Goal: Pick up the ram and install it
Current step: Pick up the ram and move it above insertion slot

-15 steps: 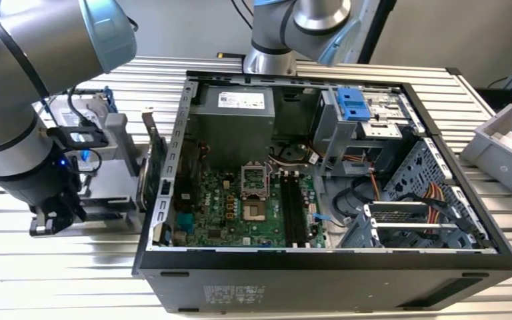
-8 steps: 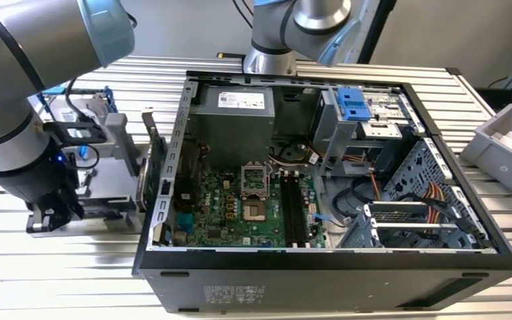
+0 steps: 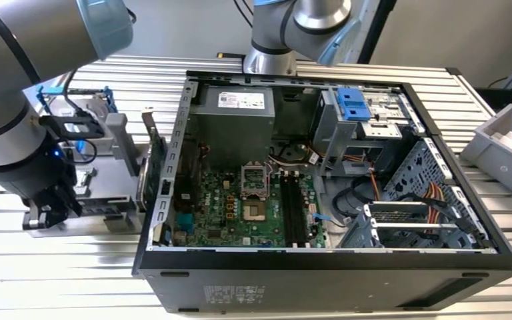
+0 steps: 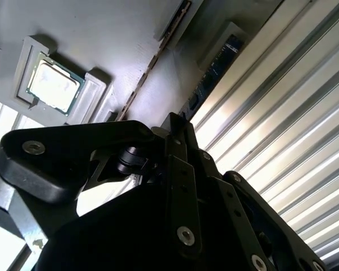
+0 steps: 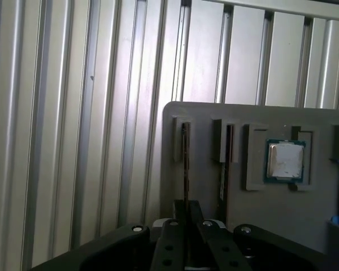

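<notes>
The table (image 5: 73, 113) is shiny ribbed metal, the tray (image 5: 206, 186) matt grey plastic.

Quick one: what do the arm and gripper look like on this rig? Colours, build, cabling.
The arm is round silver-grey tubing with light-blue joint caps. Its wrist section is black, and a black cable hangs by it. In both wrist views the gripper is matte black, built from flat linkage bars pinned with silver screws.
</notes>
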You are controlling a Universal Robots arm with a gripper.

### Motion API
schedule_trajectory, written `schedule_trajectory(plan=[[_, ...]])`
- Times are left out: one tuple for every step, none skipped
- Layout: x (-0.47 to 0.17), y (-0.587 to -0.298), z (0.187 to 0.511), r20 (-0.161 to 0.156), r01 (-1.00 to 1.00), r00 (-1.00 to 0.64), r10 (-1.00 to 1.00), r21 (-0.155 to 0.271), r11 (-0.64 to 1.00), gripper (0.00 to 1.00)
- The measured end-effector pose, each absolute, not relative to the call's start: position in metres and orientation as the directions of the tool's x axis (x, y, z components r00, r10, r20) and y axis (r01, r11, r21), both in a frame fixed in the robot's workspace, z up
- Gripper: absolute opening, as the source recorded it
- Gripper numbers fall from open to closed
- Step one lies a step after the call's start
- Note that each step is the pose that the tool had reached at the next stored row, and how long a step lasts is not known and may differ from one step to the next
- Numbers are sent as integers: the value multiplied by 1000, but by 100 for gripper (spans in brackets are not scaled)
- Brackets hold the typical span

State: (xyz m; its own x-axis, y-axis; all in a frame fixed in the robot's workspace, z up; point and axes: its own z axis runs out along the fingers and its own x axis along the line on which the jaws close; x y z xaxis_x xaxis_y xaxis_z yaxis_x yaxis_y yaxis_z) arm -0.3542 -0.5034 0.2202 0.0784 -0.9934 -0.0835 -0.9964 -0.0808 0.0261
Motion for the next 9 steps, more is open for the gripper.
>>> schedule_trajectory(plan=[[-354,-503,221,-83,-996,78,-993,26,-81,0],[-354,-503,221,-83,-996,78,-993,26,-81,0],[-354,-503,222,-83,-996,78,-993,26,-81,0],[-354,-503,223,-83,-996,78,-993,26,-81,0],[-354,-503,224,-84,-996,78,-993,26,-81,0],[-354,-503,225,-84,-996,79,-993,26,-81,0],[-354,-503,226,-84,-996,79,-993,26,-81,0],[-354,-503,227,-84,-996,78,-993,26,-81,0],[-354,-503,228,-84,-996,78,-993,26,-81,0]])
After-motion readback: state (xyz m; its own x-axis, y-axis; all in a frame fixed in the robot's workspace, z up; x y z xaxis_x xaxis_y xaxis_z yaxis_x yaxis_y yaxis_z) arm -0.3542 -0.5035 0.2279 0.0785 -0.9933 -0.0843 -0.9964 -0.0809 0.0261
